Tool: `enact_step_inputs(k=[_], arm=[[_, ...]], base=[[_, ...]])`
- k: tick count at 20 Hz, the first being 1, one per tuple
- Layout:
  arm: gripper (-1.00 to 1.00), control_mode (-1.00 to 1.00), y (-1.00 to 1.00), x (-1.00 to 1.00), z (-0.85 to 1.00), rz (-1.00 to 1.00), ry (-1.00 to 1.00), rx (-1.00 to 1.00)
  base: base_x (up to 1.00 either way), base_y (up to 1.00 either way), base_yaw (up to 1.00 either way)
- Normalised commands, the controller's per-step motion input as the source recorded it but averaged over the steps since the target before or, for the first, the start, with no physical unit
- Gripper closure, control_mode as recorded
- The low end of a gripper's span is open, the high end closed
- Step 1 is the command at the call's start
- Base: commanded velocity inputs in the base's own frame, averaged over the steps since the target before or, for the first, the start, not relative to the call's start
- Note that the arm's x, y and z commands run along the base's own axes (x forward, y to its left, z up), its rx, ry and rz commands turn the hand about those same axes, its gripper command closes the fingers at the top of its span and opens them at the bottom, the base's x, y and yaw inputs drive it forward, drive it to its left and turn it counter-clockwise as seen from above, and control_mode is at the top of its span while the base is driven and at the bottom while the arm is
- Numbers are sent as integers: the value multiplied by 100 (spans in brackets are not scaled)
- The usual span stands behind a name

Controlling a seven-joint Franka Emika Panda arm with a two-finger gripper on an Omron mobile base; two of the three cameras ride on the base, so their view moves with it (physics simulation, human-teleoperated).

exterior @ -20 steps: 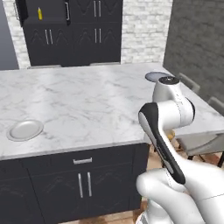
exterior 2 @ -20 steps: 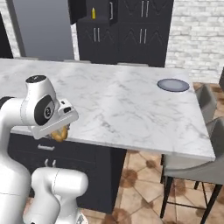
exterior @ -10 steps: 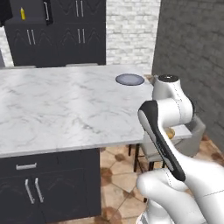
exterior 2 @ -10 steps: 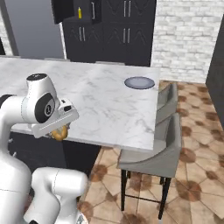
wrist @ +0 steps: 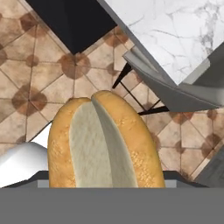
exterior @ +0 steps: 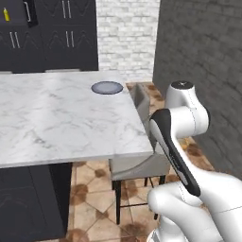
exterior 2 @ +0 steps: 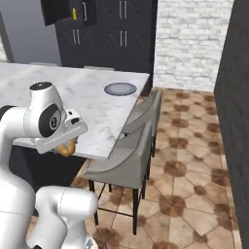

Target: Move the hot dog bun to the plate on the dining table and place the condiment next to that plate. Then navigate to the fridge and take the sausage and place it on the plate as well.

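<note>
Your gripper [exterior 2: 65,146] was clenched on the hot dog bun [wrist: 103,142], one golden-tan roll with its paler split face turned toward the hand camera. In the hand view the bun filled the lower middle, above brown floor tiles [wrist: 26,57], with the grey seat of a stool [wrist: 175,94] and the edge of the dining table [wrist: 175,30] at the upper right; the fingertips themselves were hidden by the bun, so how wide they stood could not be read. In the right base view the bun showed as a small tan shape under the white hand, held just off the near edge of the table, at about the height of the tabletop rather than over it. You had one plate [exterior: 107,87], round and blue-grey, lying flat on the marble-look top near the table's far right corner, well apart from the gripper. It lay bare. One condiment bottle [exterior: 6,14], small and yellow, stood far back against the black cabinets [exterior: 66,33] at the upper left of the left base view, beyond the table. Two grey padded stools [exterior 2: 131,160] stood side by side along the short end of the table in the right base view. A white brick wall [exterior 2: 192,39] closed the back of the room. No brand, label or writing could be read on anything.
</note>
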Motion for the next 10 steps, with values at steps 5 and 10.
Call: enact_step_inputs(k=[5,10], arm=[[100,100,0,0,0,0,0,0],[100,100,0,0,0,0,0,0]], base=[[25,-100,10],[39,-100,12]])
